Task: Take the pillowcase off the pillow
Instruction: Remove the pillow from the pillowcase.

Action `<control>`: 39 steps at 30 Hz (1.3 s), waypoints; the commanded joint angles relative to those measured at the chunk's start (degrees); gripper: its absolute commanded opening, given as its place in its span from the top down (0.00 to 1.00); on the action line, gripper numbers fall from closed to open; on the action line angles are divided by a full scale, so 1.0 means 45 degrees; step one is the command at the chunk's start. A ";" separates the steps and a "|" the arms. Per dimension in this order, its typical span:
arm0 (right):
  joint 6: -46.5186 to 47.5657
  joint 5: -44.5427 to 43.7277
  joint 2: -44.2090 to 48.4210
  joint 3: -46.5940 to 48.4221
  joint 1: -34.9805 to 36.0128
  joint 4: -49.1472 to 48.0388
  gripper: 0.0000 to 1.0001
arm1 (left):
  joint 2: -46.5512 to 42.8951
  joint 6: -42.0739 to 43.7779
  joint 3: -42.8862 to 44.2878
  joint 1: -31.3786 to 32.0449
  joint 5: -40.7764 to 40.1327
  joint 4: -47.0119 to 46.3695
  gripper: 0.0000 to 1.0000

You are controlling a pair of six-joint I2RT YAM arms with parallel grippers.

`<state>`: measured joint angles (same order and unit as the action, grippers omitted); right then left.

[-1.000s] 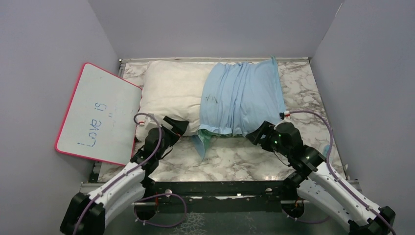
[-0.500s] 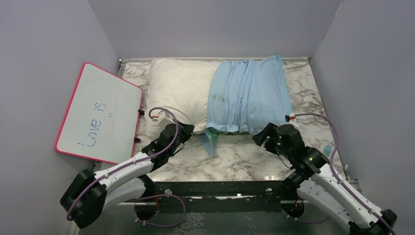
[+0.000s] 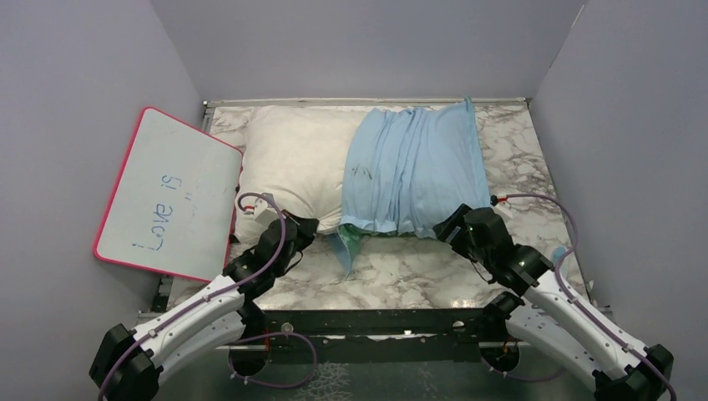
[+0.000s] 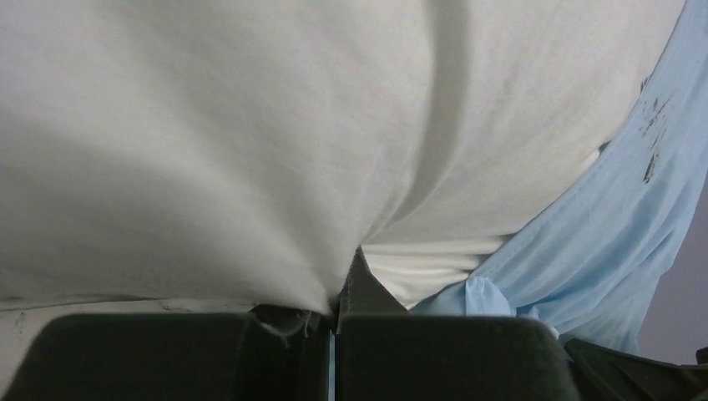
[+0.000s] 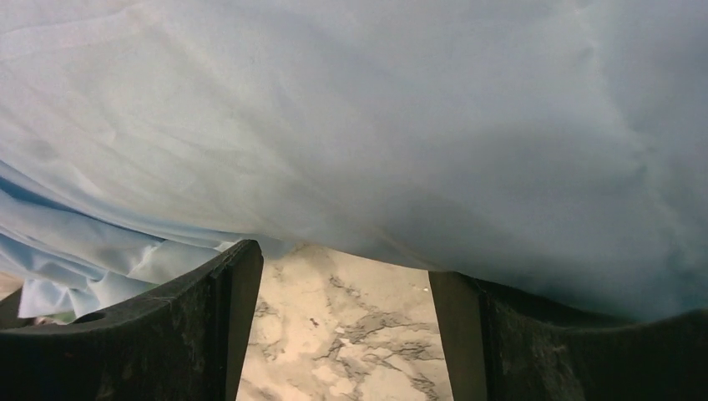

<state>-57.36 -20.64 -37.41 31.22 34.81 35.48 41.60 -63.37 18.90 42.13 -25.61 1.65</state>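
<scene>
**Pinching the pillow (image 3: 292,163) with the left claw (image 3: 305,227) while the right claw (image 3: 447,227) stands spread at the pillowcase (image 3: 417,171)**

Seen from above, the pillow lies across the 12 o'clock half of the marble worktop (image 3: 409,267). Its cream-white half towards 10 o'clock is bare. The half towards 2 o'clock is covered by the light blue pillowcase, which is bunched in long folds. At the pillowcase's 7 o'clock corner a teal-green strip of its other face hangs down onto the marble.

The left claw sits at the 6 o'clock edge of the bare pillow. Its wrist view shows the fingers (image 4: 401,351) pressed together on a tuck of cream fabric, with creases in the pillow (image 4: 250,125) running down into the pinch. The pillowcase (image 4: 618,234) lies off at 3 o'clock in that view, untouched by this claw.

The right claw is at the 5 o'clock corner of the covered end. Its wrist view shows the fingers (image 5: 167,334) wide apart and bare worktop (image 5: 351,351) between them. The blue pillowcase (image 5: 376,125) bulges just above and ahead of the tips, and nothing is clamped.

A pink-framed whiteboard (image 3: 171,196) with handwriting on it rests at 9 o'clock, beyond the worktop's edge and apart from both claws.
</scene>
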 commanded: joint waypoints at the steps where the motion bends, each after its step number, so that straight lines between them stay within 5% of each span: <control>1: -0.1058 0.1677 -0.0464 -0.0385 0.0019 -0.1840 0.24 | -0.0064 0.0235 0.0529 0.0070 -0.0224 0.0351 1.00; 11: -0.1811 0.1014 -0.0610 -0.1359 0.0019 -0.4343 0.25 | -0.0173 0.0449 0.0884 0.0070 0.0143 0.0371 1.00; 21: -0.1208 0.0751 -0.1876 -0.0885 0.0020 -0.5087 0.82 | -0.1237 0.0346 0.0663 0.0072 0.0079 0.1056 1.00; 24: -0.1016 -0.0139 -0.1662 -0.0551 0.0022 -0.4327 0.90 | -0.1509 0.0415 0.0678 0.0073 -0.0092 0.1443 1.00; 31: -0.0906 -0.3655 -0.0692 0.0121 0.0024 -0.1930 0.99 | -0.1899 0.0662 0.0877 0.0084 -0.0720 0.2569 1.00; 39: 0.0258 -0.5074 -0.0579 0.0889 0.0019 -0.0946 0.99 | -0.2958 0.0665 0.1069 0.0053 -0.1978 0.4569 1.00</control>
<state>-59.44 -25.47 -40.49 31.42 36.42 23.33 31.62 -62.37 21.12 43.40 -24.58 11.70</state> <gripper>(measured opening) 0.017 0.018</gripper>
